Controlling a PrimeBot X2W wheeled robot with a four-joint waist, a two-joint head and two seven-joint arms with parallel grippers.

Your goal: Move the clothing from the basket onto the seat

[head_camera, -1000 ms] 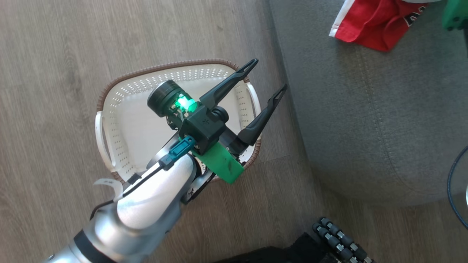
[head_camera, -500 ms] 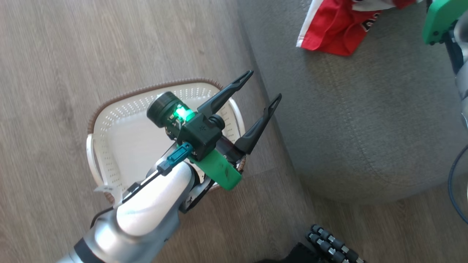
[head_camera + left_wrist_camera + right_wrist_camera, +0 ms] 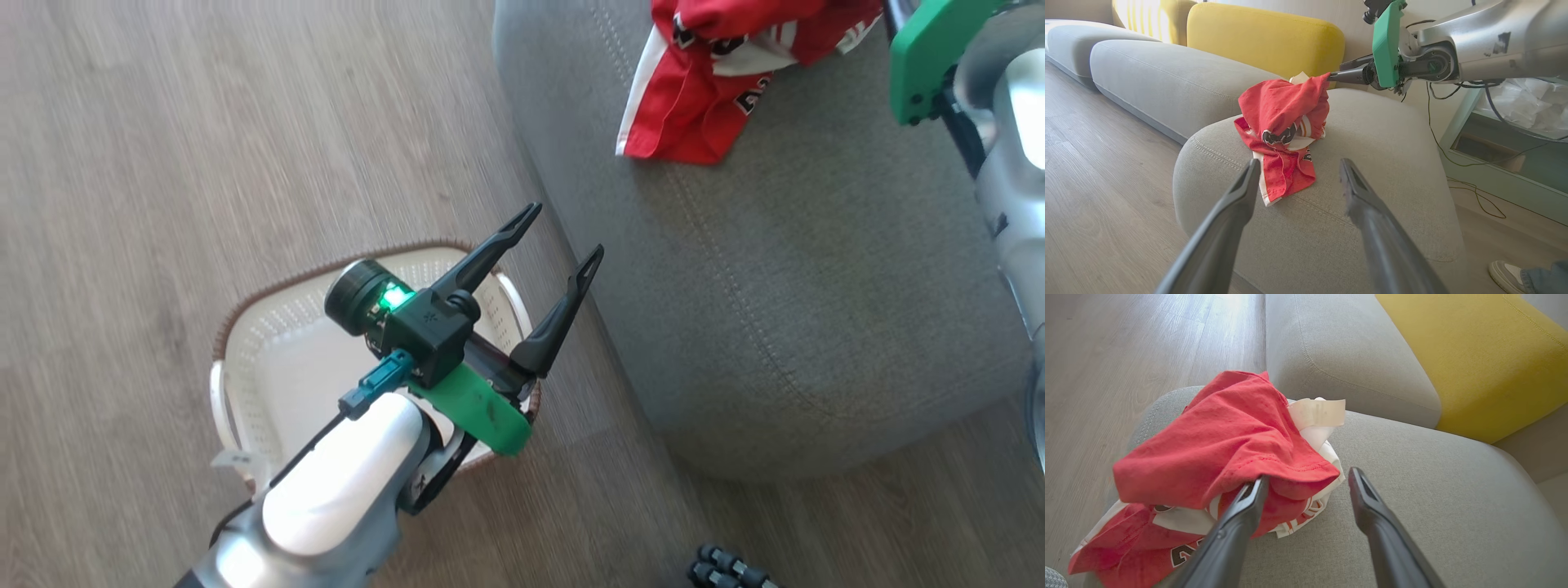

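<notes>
The clothing (image 3: 694, 98) lies bunched in a red heap with white trim and dark lettering on the grey seat (image 3: 816, 286). My right gripper (image 3: 1308, 482) is open at the heap's top. The hem of the clothing (image 3: 1224, 441) drapes over one fingertip (image 3: 1255, 492). In the left wrist view the right gripper (image 3: 1333, 75) touches the upper edge of the clothing (image 3: 1284, 126). My left gripper (image 3: 563, 235) hangs open and empty above the cream basket (image 3: 261, 335), pointing at the seat (image 3: 1392, 163). The part of the basket that shows holds nothing.
The basket stands on a wooden floor (image 3: 204, 147) beside the seat's rounded corner. A yellow back cushion (image 3: 1265, 36) and another grey cushion (image 3: 1159, 77) lie beyond. A person's shoe (image 3: 1504, 275), cables and a pale green cabinet (image 3: 1494, 163) are behind the seat.
The head camera has turned, so the basket sits lower and more of the clothing and right arm show. My right gripper has opened at the heap. The left arm keeps its place over the basket.
</notes>
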